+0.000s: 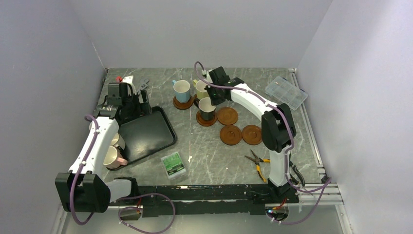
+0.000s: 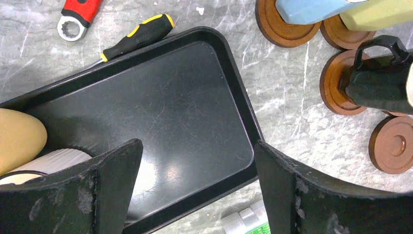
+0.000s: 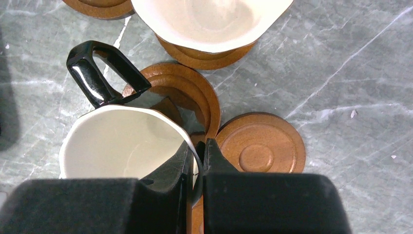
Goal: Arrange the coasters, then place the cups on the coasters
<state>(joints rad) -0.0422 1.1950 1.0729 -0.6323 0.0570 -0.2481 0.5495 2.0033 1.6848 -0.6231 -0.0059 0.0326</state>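
Right hand (image 3: 197, 152) pinches the rim of the black cup (image 3: 117, 141).

Six round reddish-brown coasters (image 1: 231, 134) lay clustered on the counter (image 1: 204, 161). The light blue mug (image 1: 182, 91) and the olive-yellow mug (image 1: 201, 89) stood upright on two rear ones; the black mug (image 1: 207, 108), rim pinched by the right claw (image 3: 198, 146), sat over a third. Three lay bare. The pink mug (image 1: 112, 157) lay far left.
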